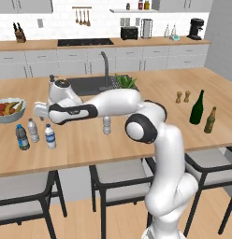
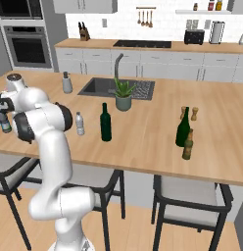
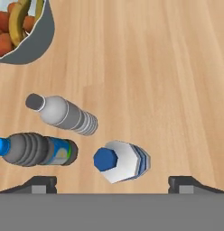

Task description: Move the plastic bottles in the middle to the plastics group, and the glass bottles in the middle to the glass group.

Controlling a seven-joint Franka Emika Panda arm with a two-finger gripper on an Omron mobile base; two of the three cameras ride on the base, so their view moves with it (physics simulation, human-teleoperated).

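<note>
The blue-capped water bottle [image 3: 120, 161] stands free on the counter [image 3: 168, 81] beneath the gripper [image 3: 112, 185], jaws spread wide, beside two plastic bottles [image 3: 64, 115]; the dark wine bottle [image 2: 106, 123] stands mid-counter

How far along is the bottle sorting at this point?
Done, it seems: the blue-label water bottle stands beside the plastics pair, the dark-capped bottle and the bright-blue-capped bottle. In hand: nothing; the gripper hangs open above that bottle. Left: the plain clear bottle and the dark wine bottle stand mid-counter, apart from the green wine bottle and amber bottle.
</note>
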